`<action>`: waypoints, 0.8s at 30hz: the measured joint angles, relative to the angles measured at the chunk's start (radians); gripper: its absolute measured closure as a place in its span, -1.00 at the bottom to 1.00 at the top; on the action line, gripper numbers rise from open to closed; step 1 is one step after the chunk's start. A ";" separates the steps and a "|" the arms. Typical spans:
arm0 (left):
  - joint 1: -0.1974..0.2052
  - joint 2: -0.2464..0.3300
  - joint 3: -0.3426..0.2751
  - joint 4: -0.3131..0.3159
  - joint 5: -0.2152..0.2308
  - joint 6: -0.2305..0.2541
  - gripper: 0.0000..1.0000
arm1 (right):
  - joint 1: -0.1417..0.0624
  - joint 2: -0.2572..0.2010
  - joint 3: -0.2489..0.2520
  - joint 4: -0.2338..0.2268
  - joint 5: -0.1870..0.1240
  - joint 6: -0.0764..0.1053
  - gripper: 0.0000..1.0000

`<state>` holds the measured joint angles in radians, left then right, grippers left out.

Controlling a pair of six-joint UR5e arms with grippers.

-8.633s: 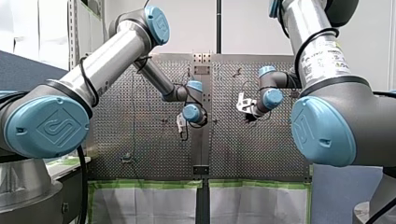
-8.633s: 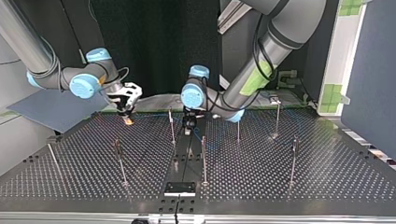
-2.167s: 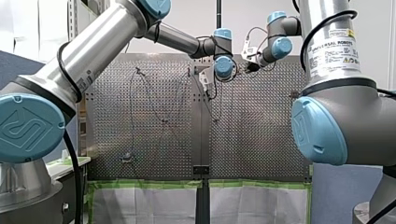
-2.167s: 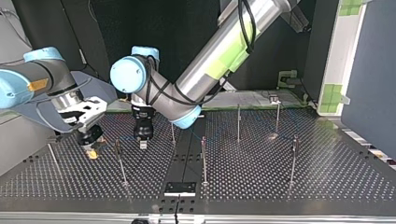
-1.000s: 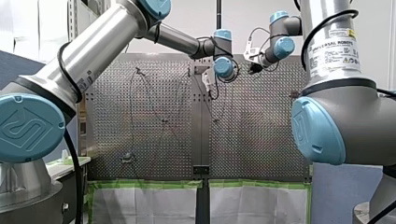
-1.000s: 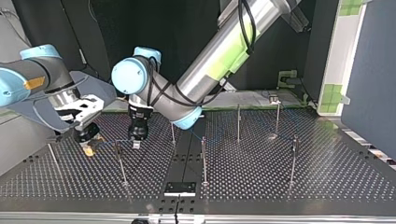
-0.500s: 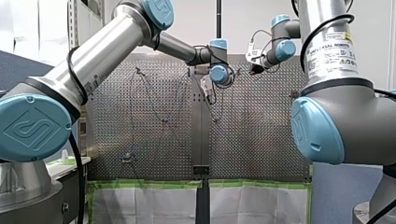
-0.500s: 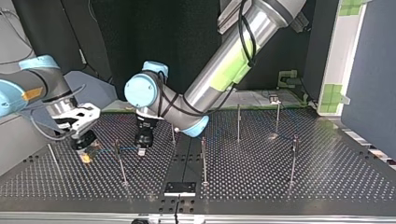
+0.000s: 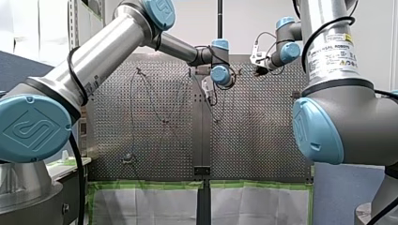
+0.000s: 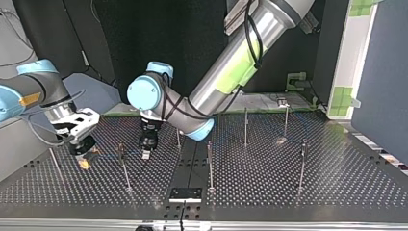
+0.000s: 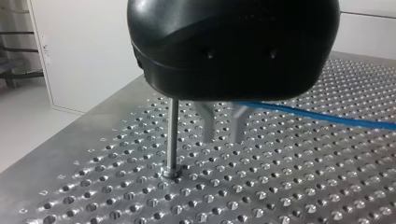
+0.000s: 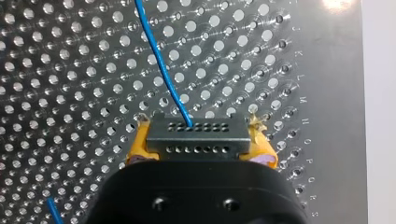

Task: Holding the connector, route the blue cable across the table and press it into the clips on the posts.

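My right gripper (image 12: 201, 140) is shut, its yellow pads (image 12: 138, 142) clamped on the dark grey connector (image 12: 196, 132). The blue cable (image 12: 161, 65) leaves the connector and runs off over the perforated table. In the top view this gripper (image 10: 83, 161) hangs low at the left. The cable (image 10: 105, 155) stretches from it past a thin post (image 10: 121, 153) towards my left gripper (image 10: 145, 155). In the left wrist view my left gripper (image 11: 222, 128) stands open, its metal fingers (image 11: 206, 125) apart. The cable (image 11: 327, 119) passes by their roots, and a post (image 11: 173, 135) rises beside them.
Several more thin posts stand on the table, among them ones at the middle (image 10: 210, 166) and at the top view's right (image 10: 302, 166). A small black plate (image 10: 185, 194) lies at the near edge. A blue panel (image 10: 380, 72) borders the right side.
My right gripper has carried the connector a little further towards the top view's left. My left gripper has shifted slightly to that view's right beside the post.
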<state>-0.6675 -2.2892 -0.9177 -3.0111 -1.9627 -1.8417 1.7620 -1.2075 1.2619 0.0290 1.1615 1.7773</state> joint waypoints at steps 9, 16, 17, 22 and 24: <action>-0.006 0.000 0.000 -0.029 0.001 -0.004 -1.00 | 0.000 0.002 0.000 0.000 -0.007 -0.001 1.00; -0.008 0.000 0.000 -0.056 0.001 -0.011 -1.00 | 0.000 0.003 0.000 0.001 -0.011 -0.001 1.00; -0.009 0.000 0.000 -0.063 0.001 -0.012 -1.00 | 0.000 0.003 0.000 0.001 -0.011 -0.001 1.00; -0.013 0.002 -0.002 -0.102 -0.009 -0.021 -1.00 | 0.000 0.004 0.000 0.001 -0.011 -0.001 1.00; -0.018 0.007 -0.011 -0.126 -0.018 -0.021 -1.00 | 0.000 0.004 0.000 0.001 -0.011 -0.001 1.00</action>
<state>-0.6855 -2.2818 -0.9287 -3.1369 -1.9811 -1.8629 1.7622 -1.2039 1.2622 0.0305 1.1506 1.7766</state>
